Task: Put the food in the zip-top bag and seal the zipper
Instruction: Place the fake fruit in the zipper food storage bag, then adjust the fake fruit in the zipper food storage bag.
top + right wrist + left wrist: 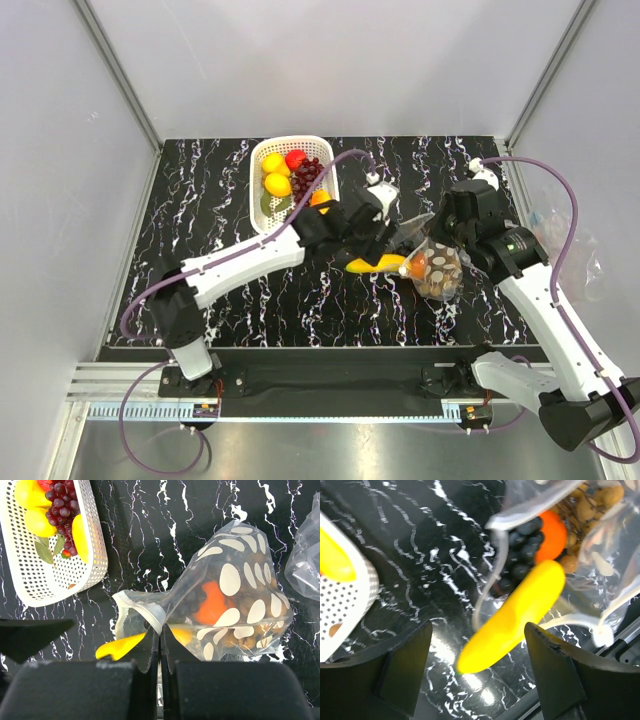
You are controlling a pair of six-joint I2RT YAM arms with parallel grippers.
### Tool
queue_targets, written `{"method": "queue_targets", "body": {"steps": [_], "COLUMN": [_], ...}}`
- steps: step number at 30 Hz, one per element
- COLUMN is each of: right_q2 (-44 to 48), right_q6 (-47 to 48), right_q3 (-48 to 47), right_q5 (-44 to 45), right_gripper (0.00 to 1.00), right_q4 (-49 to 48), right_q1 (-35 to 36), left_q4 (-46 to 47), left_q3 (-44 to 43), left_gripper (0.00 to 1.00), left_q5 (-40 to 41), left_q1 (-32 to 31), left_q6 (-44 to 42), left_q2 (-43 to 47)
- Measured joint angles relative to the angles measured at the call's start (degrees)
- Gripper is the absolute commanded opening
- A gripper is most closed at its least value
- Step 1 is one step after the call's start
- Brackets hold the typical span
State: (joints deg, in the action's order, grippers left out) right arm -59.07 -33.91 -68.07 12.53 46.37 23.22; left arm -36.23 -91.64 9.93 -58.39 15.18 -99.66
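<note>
A clear zip-top bag (235, 605) with white spots lies on the black marble table, its mouth facing left. Inside it are an orange (212, 602), dark grapes (522, 545) and tan grapes (580, 505). A yellow banana (512, 617) sticks halfway out of the mouth. My right gripper (160, 632) is shut on the bag's far rim. Just left of the bag, my left gripper (478, 627) is open, its fingers on either side of the banana's free end without touching it. The white basket (262, 160) holds lemons (275, 163), a strawberry (295, 158) and purple grapes (307, 172).
Crumpled clear plastic (570, 235) lies at the table's right edge, beside my right arm. The basket (95, 555) stands just behind and left of the bag. Grey walls enclose the table on three sides.
</note>
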Motion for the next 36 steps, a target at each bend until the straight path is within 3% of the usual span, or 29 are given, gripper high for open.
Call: {"method": "queue_targets", "body": {"steps": [5,16,21,28,36], "right_q2": [0.4,0.9,0.9,0.9,0.9], "right_q6": [0.0,0.0,0.0,0.0,0.0], "right_q3": [0.2,0.2,0.2,0.2,0.2], "right_q5": [0.1,0.3,0.2,-0.2,-0.2], "right_gripper": [0.0,0.0,0.0,0.0,0.0], "right_q4": [0.0,0.0,0.0,0.0,0.0], "right_q1": [0.0,0.0,0.0,0.0,0.0], "left_q4": [1.2,5.2,5.2,7.0,7.8], "left_q3": [5.6,21.2,24.0,21.8,20.6], "left_gripper": [0.74,0.76,0.75,0.62,0.62], "left_q5": [-3.5,-11.8,-14.1,-15.7,-18.3], "left_q1": [4.0,6.7,6.7,6.7,6.7], "left_q6": [1.5,3.5,0.8,-2.1,-3.6], "left_q2": [7.0,16.9,16.9,12.7,7.7]}}
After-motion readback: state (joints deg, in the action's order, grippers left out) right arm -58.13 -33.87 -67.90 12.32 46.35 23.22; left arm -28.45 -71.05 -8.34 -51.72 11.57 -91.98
